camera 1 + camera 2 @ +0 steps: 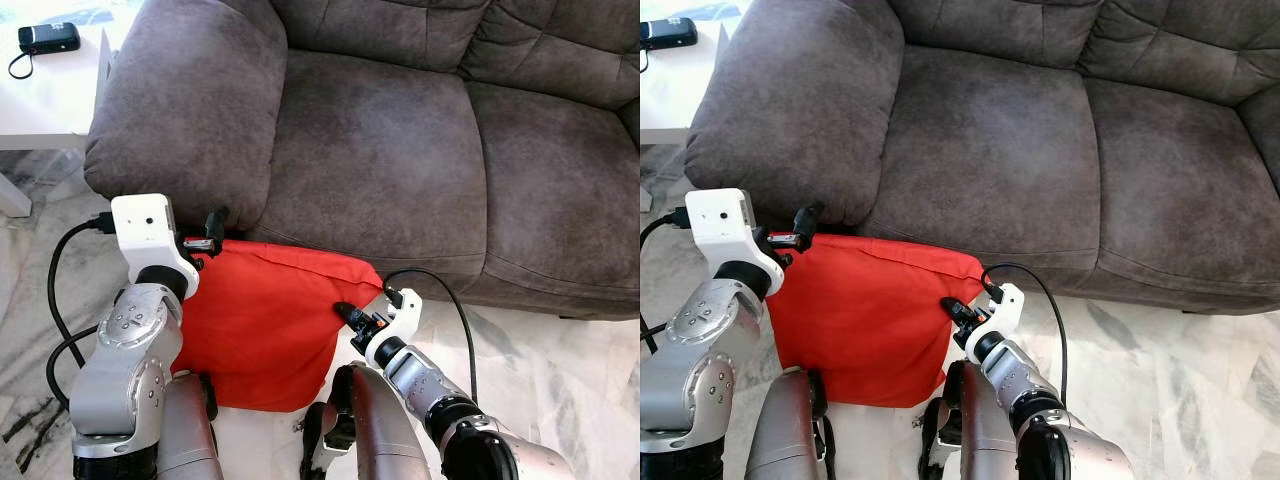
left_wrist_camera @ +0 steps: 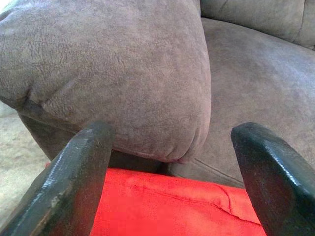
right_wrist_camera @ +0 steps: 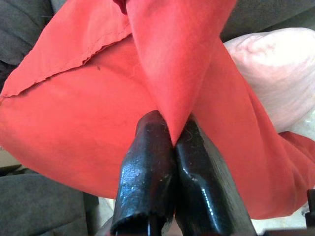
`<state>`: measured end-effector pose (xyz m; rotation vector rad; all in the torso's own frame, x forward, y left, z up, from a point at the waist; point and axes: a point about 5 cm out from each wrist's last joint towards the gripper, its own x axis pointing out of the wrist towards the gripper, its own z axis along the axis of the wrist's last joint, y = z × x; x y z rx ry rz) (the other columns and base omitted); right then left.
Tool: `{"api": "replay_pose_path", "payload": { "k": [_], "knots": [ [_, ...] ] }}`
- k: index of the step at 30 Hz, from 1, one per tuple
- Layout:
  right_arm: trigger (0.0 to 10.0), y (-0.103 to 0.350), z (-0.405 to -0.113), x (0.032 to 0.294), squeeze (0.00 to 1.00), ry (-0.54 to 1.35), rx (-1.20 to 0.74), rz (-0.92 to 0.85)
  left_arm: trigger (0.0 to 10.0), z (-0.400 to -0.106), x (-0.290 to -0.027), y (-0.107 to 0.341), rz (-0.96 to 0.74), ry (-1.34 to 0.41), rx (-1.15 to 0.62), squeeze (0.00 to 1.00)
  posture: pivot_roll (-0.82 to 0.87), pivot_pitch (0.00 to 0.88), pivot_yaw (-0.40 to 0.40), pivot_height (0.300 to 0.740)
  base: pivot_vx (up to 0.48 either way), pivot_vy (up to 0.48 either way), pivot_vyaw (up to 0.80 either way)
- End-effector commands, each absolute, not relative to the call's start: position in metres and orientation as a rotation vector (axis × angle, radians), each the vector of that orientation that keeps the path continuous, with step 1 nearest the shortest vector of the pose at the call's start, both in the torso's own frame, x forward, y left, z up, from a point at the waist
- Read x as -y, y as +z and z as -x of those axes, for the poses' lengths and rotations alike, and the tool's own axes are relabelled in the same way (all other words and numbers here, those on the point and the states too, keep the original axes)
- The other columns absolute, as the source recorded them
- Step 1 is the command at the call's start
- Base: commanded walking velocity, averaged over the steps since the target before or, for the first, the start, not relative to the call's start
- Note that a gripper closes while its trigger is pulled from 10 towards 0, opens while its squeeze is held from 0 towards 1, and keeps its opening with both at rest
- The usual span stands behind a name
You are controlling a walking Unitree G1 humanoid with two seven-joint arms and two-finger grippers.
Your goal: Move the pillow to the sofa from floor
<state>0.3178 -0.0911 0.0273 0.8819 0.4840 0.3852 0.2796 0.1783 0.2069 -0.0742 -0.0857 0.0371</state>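
left end of pillow lower edge hidden behind robot; sofa (image 1: 400, 130) cut off at top and right

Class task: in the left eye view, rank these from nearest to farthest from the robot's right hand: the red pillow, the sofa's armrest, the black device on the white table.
1. Red pillow: pinched in the right hand, on the floor.
2. Sofa's armrest: beyond the pillow, on the robot's left.
3. Black device: on the white table, far upper left.

A plain bright red fabric pillow (image 1: 262, 315) lies against a mottled grey-brown plush suede sofa (image 1: 380, 150), on a white, grey-veined marble floor (image 1: 560, 350).
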Motion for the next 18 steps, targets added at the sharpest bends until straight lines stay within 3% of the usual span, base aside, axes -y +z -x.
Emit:
{"api": "replay_pose_path", "payload": {
  "k": [1,7,8,11,13,18],
  "knots": [
    [0.0,0.02,-0.313,0.099,0.0,0.359,-0.495,-0.877,10.0,-0.276,-0.185,0.193,0.071,0.066,0.042,0.0,0.2,0.304,-0.252,0.612,0.0,0.0,0.0],
    [0.0,0.023,-0.315,0.101,0.0,0.375,-0.485,-0.863,10.0,-0.273,-0.197,0.18,0.102,0.116,0.007,0.0,0.2,0.279,-0.255,0.612,0.0,0.0,0.0],
    [10.0,0.025,-0.317,0.105,0.0,0.375,-0.479,-0.821,10.0,-0.265,-0.214,0.163,0.179,0.191,-0.041,0.0,0.19,0.249,-0.256,0.612,0.0,0.0,0.0],
    [10.0,0.027,-0.319,0.109,0.0,0.379,-0.467,-0.807,10.0,-0.258,-0.225,0.152,0.229,0.233,-0.073,0.0,0.19,0.24,-0.257,0.612,0.0,0.0,0.0],
    [10.0,0.027,-0.318,0.114,0.0,0.418,-0.459,-0.777,10.0,-0.249,-0.244,0.14,0.352,0.302,-0.088,0.0,0.18,0.221,-0.262,0.612,0.0,0.0,0.0],
    [10.0,0.027,-0.316,0.119,0.0,0.45,-0.456,-0.758,10.0,-0.242,-0.261,0.13,0.402,0.38,-0.096,0.0,0.17,0.206,-0.272,0.612,0.0,0.0,0.0]
  ]
}}
